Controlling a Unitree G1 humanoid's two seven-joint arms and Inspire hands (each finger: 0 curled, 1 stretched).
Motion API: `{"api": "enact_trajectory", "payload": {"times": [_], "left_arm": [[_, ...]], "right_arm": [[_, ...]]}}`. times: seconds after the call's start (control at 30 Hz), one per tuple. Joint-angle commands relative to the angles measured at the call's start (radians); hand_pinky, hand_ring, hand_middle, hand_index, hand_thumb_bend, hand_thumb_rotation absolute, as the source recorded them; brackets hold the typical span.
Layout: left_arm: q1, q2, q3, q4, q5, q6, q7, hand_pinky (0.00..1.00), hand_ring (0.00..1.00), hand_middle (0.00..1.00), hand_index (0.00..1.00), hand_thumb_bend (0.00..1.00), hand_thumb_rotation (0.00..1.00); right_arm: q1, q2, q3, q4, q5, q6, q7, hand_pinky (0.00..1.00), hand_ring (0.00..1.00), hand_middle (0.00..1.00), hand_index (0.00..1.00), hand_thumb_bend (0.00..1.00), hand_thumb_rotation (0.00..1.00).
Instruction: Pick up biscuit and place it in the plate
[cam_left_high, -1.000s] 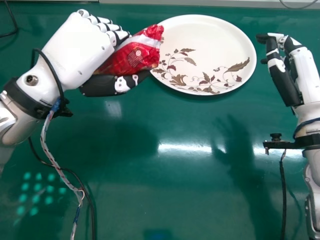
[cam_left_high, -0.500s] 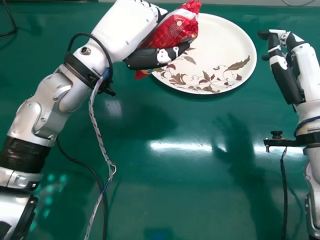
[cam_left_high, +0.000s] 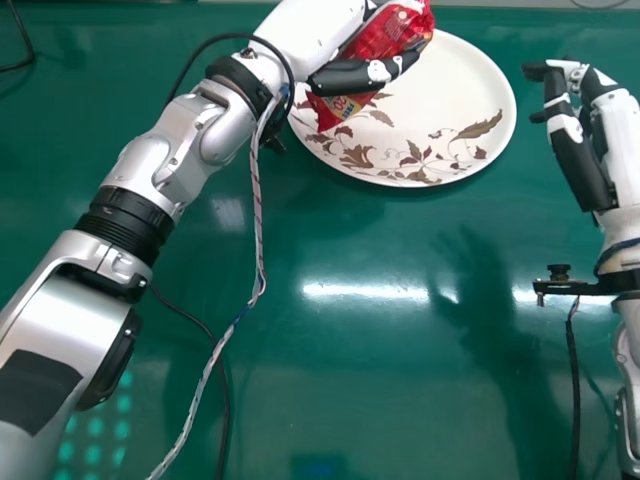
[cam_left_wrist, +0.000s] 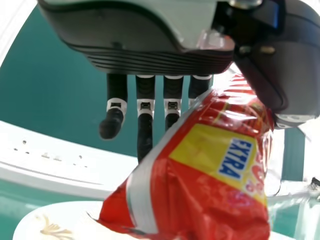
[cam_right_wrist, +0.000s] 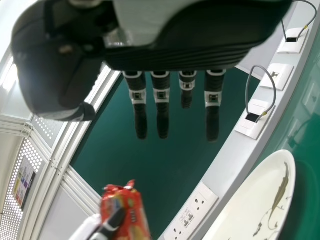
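Observation:
My left hand is over the upper left part of the white leaf-patterned plate, its thumb and fingers holding the red biscuit packet. In the left wrist view the packet lies against the thumb side of my left hand, with the plate beyond it. My right hand stays to the right of the plate with relaxed fingers and nothing in them. The right wrist view has my right hand with fingers extended, the packet farther off, and the plate.
The green table extends in front of the plate. A cable hangs from the left arm down over the table. Wall sockets line a white panel in the right wrist view.
My left hand has moved right and away from the robot with the packet, from the plate's left side to over its upper left part. The right hand has hardly moved.

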Motion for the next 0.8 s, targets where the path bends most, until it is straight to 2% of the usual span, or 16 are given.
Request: {"api": "enact_trajectory", "payload": {"times": [0.0, 0.13, 0.33, 0.6, 0.77], "left_arm": [[-0.05, -0.013, -0.027, 0.052, -0.001, 0.014, 0.028, 0.13, 0.43, 0.48, 0.48, 0.5, 0.0], [-0.086, -0.03, -0.055, 0.14, -0.004, 0.031, 0.041, 0.13, 0.43, 0.48, 0.49, 0.5, 0.0], [-0.116, -0.04, -0.102, 0.215, 0.007, 0.081, 0.041, 0.16, 0.42, 0.48, 0.49, 0.5, 0.0], [-0.12, -0.036, -0.122, 0.242, -0.007, 0.093, 0.036, 0.17, 0.42, 0.49, 0.49, 0.49, 0.0], [-0.113, -0.027, -0.111, 0.232, -0.034, 0.062, 0.043, 0.23, 0.43, 0.5, 0.48, 0.49, 0.0]], "right_arm": [[0.022, -0.004, -0.009, 0.002, 0.003, -0.013, -0.006, 0.6, 0.74, 0.79, 0.76, 0.56, 0.48], [0.045, 0.004, -0.014, -0.041, -0.002, 0.03, -0.006, 0.62, 0.76, 0.8, 0.77, 0.56, 0.48], [0.064, 0.005, -0.019, -0.066, 0.009, 0.041, -0.004, 0.64, 0.77, 0.81, 0.76, 0.55, 0.47], [0.073, 0.005, -0.021, -0.072, 0.01, 0.05, -0.006, 0.64, 0.77, 0.81, 0.76, 0.56, 0.48], [0.069, 0.004, -0.016, -0.06, 0.001, 0.043, -0.01, 0.66, 0.78, 0.82, 0.77, 0.56, 0.48]]}}
